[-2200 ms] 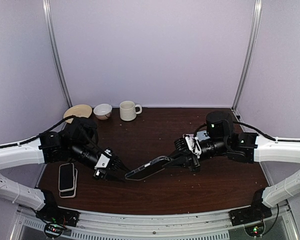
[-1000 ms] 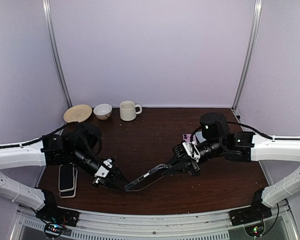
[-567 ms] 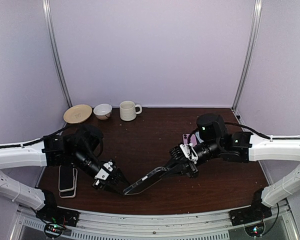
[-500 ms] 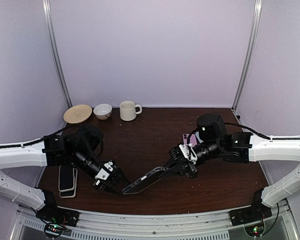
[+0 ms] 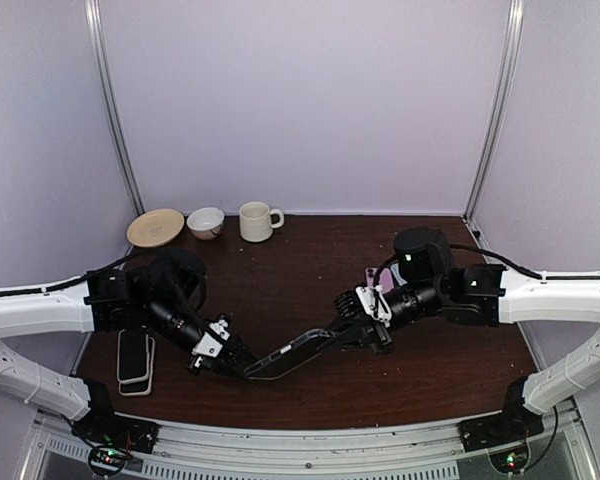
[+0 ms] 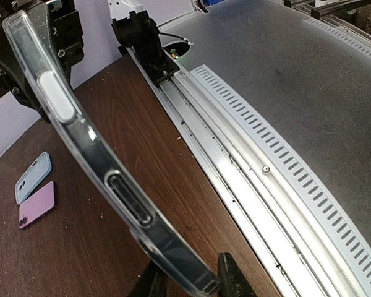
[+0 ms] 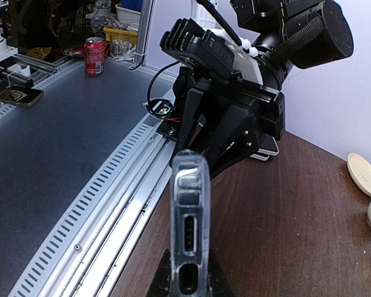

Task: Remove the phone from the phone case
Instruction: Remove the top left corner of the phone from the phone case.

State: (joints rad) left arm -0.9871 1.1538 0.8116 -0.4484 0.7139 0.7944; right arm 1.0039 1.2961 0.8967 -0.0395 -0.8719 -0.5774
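One clear case [image 5: 292,350] hangs above the table [image 5: 430,370] near its front edge. The left gripper [image 5: 242,366] is clamped on one end and the right gripper [image 5: 338,335] on the other. The case is bowed along its length and dark inside. Two phones [image 5: 133,357] lie stacked at left. Farther off lie one blue case [image 6: 33,168] and one pink case [image 6: 36,204]. At the back stand one plate [image 5: 155,227], one bowl [image 5: 206,221] and one mug [image 5: 259,220].
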